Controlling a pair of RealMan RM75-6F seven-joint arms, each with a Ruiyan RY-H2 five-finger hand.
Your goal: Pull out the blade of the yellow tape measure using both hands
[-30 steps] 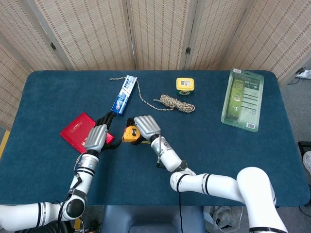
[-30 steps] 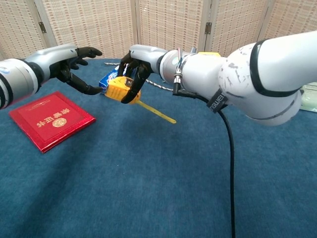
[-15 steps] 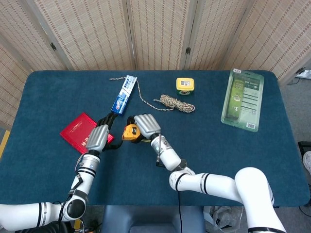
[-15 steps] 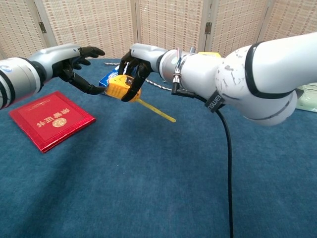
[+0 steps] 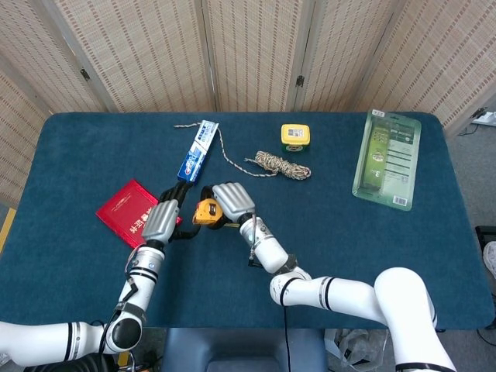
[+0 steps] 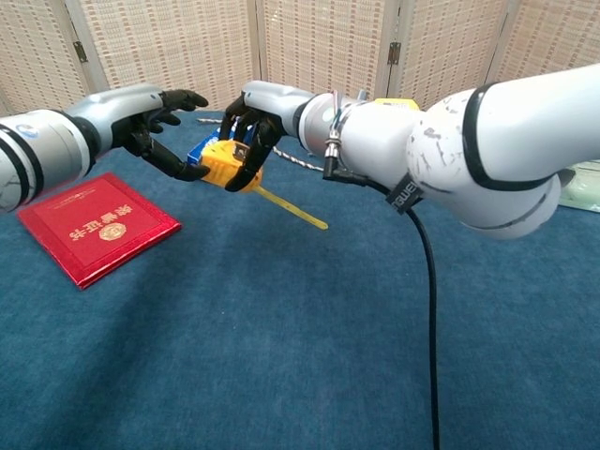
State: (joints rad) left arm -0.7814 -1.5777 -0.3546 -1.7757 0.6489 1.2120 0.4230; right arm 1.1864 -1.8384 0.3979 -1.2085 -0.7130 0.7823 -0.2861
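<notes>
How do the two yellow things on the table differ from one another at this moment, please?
The nearer one, a tape measure, is gripped by the right hand, lifted, its blade partly out; the farther one, a small tub, rests untouched on the table. The nearer looks orange-yellow, the farther paler, labelled on top. Both are compact yellow things.

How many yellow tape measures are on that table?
1. One yellow tape measure is held by the right hand near the table's middle-left, its blade partly out. A small yellow tub lies untouched at the far edge, beyond the coiled rope.
</notes>
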